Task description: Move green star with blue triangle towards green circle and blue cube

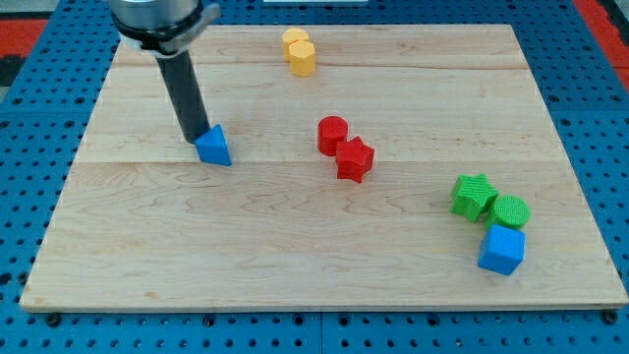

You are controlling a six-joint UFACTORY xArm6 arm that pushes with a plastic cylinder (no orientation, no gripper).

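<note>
My tip (194, 139) rested on the wooden board (295, 256) at about ten o'clock from the board's middle, touching or just short of the blue triangle (213, 147), which sat at its three o'clock side. The rod carried no fingers to open or close and it held nothing; it only stood against the triangle's left edge. The green star (474, 195) lay well apart from the triangle, far off toward four o'clock from the board's middle, near the view's right. Just beside the star, at its four o'clock, sat the green circle (511, 210), the two touching or nearly so. The blue cube (502, 249) stood right under the circle, at its six o'clock, close against it. Near the board's middle, a red cylinder (333, 134) and a red star-like block (355, 159) sat together, the second at the first's four o'clock and touching it. At twelve o'clock on the board, close to the view's top edge, two yellow blocks (300, 51) stood pressed together; their exact shapes were hard to make out. Around the board ran a blue perforated table (29, 147).
</note>
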